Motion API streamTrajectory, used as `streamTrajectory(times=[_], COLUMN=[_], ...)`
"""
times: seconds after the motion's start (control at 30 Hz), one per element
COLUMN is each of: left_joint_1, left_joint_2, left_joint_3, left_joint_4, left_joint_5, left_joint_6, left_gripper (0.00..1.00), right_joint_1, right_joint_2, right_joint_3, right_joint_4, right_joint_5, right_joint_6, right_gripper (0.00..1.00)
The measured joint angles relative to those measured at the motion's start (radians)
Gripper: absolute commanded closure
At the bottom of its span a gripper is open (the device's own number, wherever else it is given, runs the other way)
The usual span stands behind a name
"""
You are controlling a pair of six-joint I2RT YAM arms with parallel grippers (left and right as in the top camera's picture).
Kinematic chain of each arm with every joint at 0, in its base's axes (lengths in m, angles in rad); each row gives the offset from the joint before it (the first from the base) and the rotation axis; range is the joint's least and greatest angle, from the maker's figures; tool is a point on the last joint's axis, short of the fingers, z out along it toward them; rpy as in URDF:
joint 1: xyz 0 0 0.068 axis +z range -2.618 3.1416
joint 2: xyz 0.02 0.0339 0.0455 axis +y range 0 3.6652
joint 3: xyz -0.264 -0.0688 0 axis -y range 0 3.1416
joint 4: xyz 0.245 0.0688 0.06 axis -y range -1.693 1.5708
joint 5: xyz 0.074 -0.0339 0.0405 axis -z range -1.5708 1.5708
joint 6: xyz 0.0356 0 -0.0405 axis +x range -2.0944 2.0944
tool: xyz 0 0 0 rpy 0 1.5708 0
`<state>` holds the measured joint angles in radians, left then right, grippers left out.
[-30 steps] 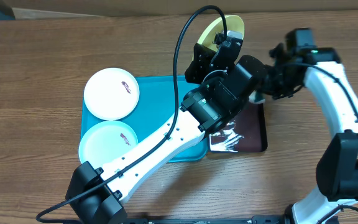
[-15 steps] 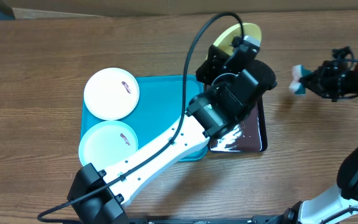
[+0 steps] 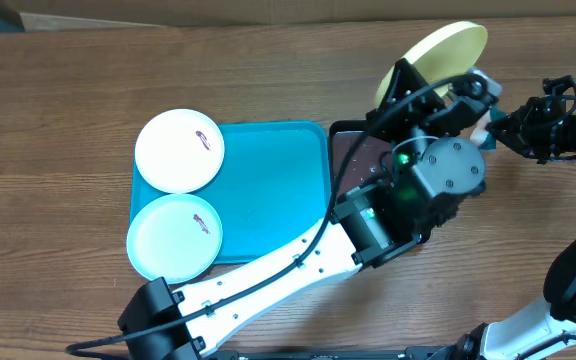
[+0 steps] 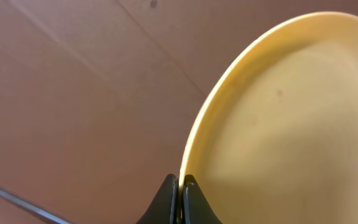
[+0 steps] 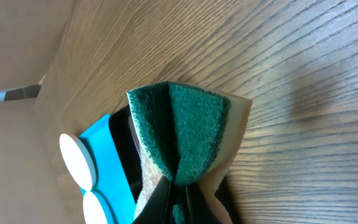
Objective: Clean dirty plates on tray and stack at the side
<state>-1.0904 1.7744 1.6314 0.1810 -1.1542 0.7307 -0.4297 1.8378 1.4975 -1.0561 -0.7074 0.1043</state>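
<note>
My left gripper (image 3: 465, 90) is shut on the rim of the yellow-green-rimmed plate (image 3: 448, 48) and holds it tilted in the air at the back right, past the black tray. In the left wrist view the jaws (image 4: 180, 186) pinch the plate's edge (image 4: 291, 124). My right gripper (image 3: 503, 128) is shut on a folded green sponge (image 5: 182, 127), just right of that plate; its jaws (image 5: 178, 186) clamp the fold. The white plate (image 3: 179, 150) and the light blue plate (image 3: 175, 236), both with red-brown smears, lie on the left side of the turquoise tray (image 3: 273, 190).
A glossy black tray (image 3: 351, 158) lies against the turquoise tray's right side, mostly covered by my left arm. The left arm crosses the table diagonally from the front left. The right wrist view shows the turquoise tray (image 5: 114, 171) and the wood table (image 5: 291, 74).
My left arm has swung right, carrying the yellow-green-rimmed plate from above the black tray to beyond its right side. My right gripper with the sponge drew away to the right, then held still.
</note>
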Motion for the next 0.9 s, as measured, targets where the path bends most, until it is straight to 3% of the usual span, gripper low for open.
streamTrajectory(times=[0.37,0.77,0.9], left_joint_1=[-0.003,-0.003,-0.001], left_joint_2=[0.000,0.000,0.000], left_joint_3=[0.000,0.000,0.002], left_joint_4=[0.006,0.002,-0.089], left_joint_5=[-0.029,-0.040,-0.048], left_joint_6=[0.115,0.114,0.056], left_gripper=[0.96,0.96,0.96], right_joint_1=[0.000,0.011,0.043], right_joint_2=[0.000,0.000,0.000], right_joint_3=[0.000,0.000,0.000], right_joint_4=[-0.002,-0.004,-0.014], right_joint_5=[0.000,0.000,0.000], right_joint_6=[-0.001,0.000,0.000], right_gripper=[0.96,0.96,0.96])
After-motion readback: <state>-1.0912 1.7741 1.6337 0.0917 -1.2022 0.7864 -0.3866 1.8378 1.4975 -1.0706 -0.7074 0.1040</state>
